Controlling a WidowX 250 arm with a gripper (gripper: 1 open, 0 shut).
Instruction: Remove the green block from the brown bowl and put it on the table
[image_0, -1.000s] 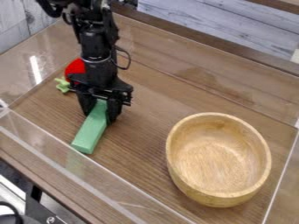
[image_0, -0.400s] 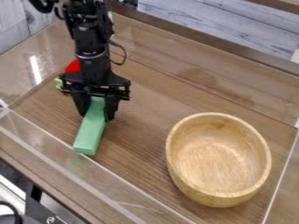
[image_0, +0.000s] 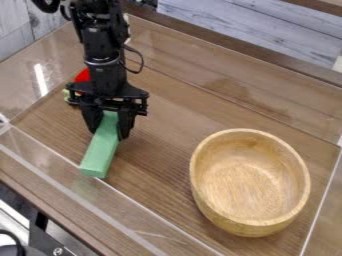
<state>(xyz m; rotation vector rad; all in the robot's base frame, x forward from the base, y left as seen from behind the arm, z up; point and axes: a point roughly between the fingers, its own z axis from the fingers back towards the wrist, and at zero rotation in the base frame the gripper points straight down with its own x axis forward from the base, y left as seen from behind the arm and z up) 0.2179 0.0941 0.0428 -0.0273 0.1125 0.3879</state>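
Currently, the black gripper (image_0: 107, 112) is closed on the green block (image_0: 99, 150), which is gripped near its upper end in the picture. The block's far part is covered by the gripper, while its longer, nearer part is left exposed and is pointed towards the clear plastic wall (image_0: 67, 175) along the near left edge. The block is held over the left part of the wood-grain table (image_0: 174, 90); whether the tabletop is touched by it cannot be told. Above the gripper, the dark robot arm (image_0: 100, 40) is seen, with cables run along it. Just behind the gripper, a red round toy (image_0: 83, 76) with a green stem (image_0: 68, 95) is partly hidden. Well apart from the block, on the right side of the table, the brown bowl (image_0: 250, 182) is set upright, and nothing is held in it. Beyond the table's far edge, pale planks (image_0: 267, 30) are seen.
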